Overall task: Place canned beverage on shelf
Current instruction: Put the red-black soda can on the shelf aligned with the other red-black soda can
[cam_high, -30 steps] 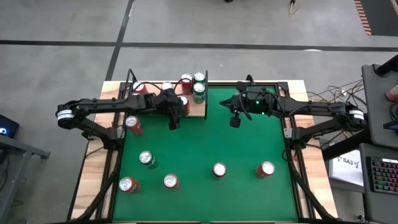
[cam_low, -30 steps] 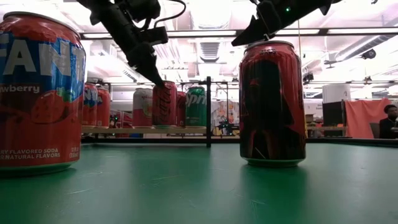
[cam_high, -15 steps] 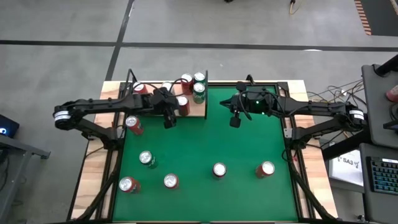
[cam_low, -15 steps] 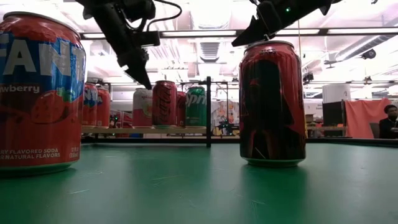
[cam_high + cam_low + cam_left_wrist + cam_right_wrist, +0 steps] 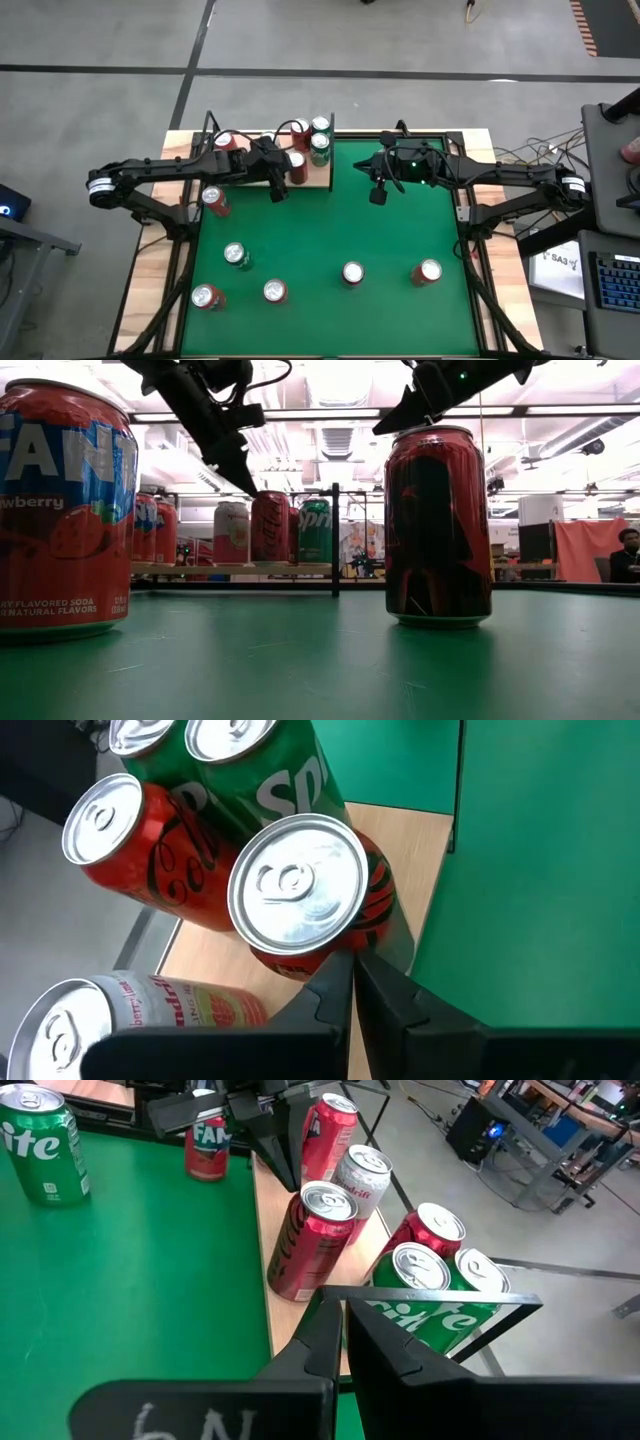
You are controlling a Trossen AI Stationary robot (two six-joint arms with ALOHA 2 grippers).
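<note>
Shifted back toward the red aluminium can (image 5: 298, 166) since the earlier frame: left gripper (image 5: 277, 192), upper left of centre in the high view, fingers (image 5: 335, 995) pinched together and holding nothing, tips just beside the can, likely nudging it square. Stood upright on the flat pale wood shelf (image 5: 322, 180) beside two green cans (image 5: 319, 150). Hung right of centre over green felt (image 5: 330, 230): right gripper (image 5: 378, 196), fingers likewise closed, empty, seemingly waiting.
</note>
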